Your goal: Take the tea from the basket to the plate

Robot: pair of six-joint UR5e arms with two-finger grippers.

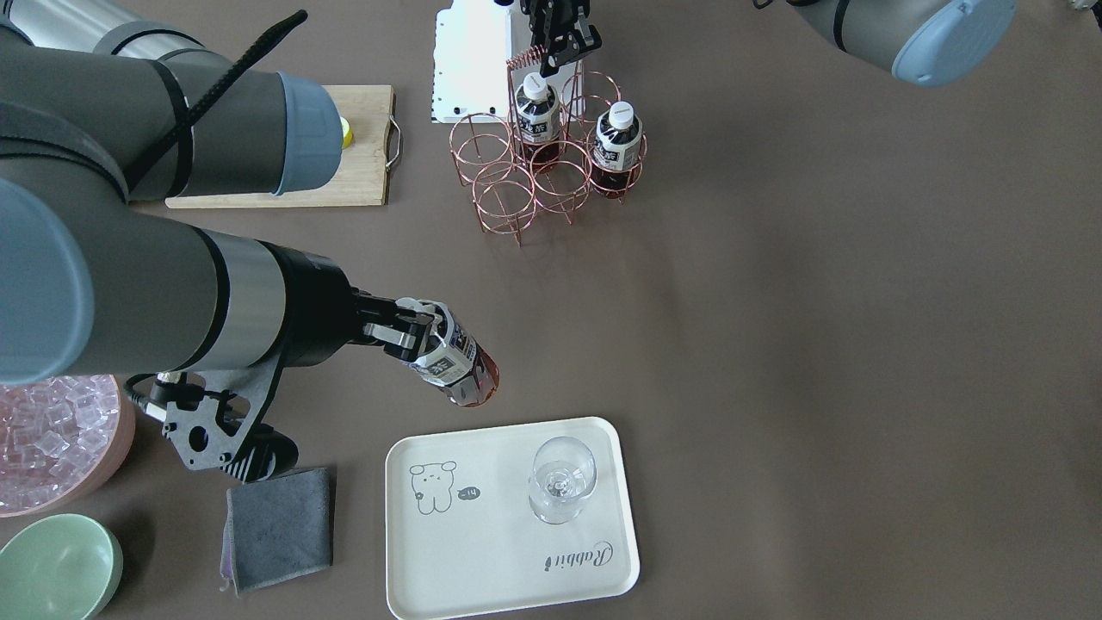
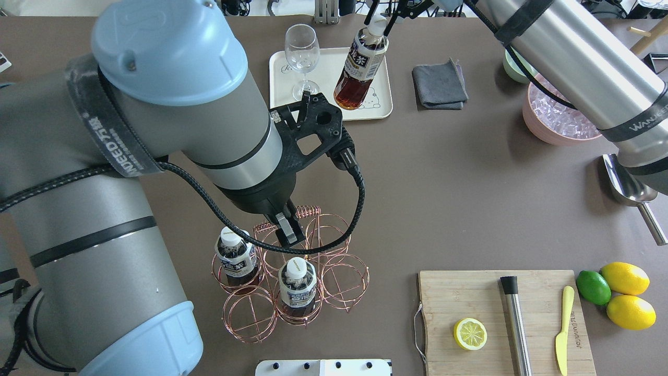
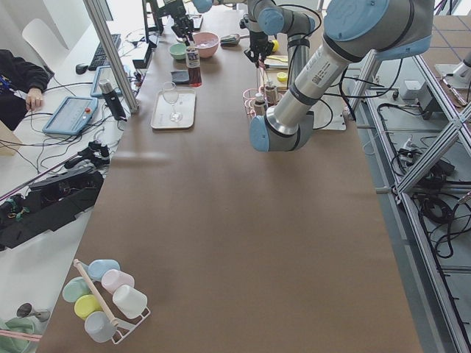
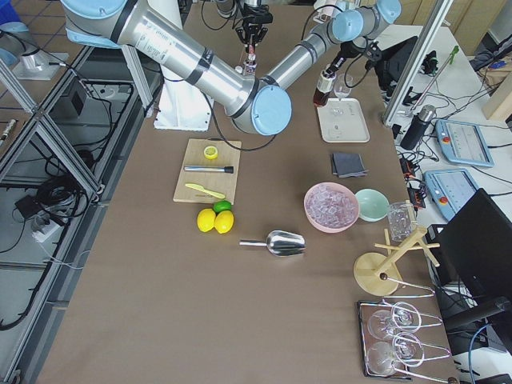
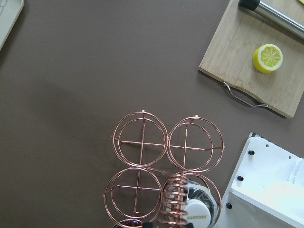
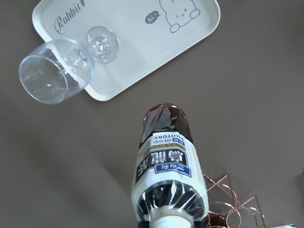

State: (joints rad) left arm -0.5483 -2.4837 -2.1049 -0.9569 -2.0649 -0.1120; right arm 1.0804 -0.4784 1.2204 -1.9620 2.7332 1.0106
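Note:
My right gripper [image 1: 422,340] is shut on the neck of a tea bottle [image 1: 456,366] and holds it tilted in the air. In the right wrist view the tea [image 6: 166,161] hangs over bare table, just short of the plate [image 6: 142,57], a cream tray [image 1: 482,560] with a bear drawing. The copper wire basket [image 1: 504,185] stands near the robot with two more bottles [image 1: 535,108] [image 1: 616,142] in its rings. My left gripper [image 2: 288,232] sits over the basket [image 2: 344,271], shut on its coiled handle [image 5: 173,199].
A wine glass [image 1: 562,478] stands on the plate. A grey cloth [image 1: 280,527], a pink bowl of ice [image 1: 52,439] and a green bowl [image 1: 56,564] lie beyond it. A cutting board [image 2: 501,313], lemons [image 2: 629,295] and a metal scoop [image 2: 626,185] are on the right.

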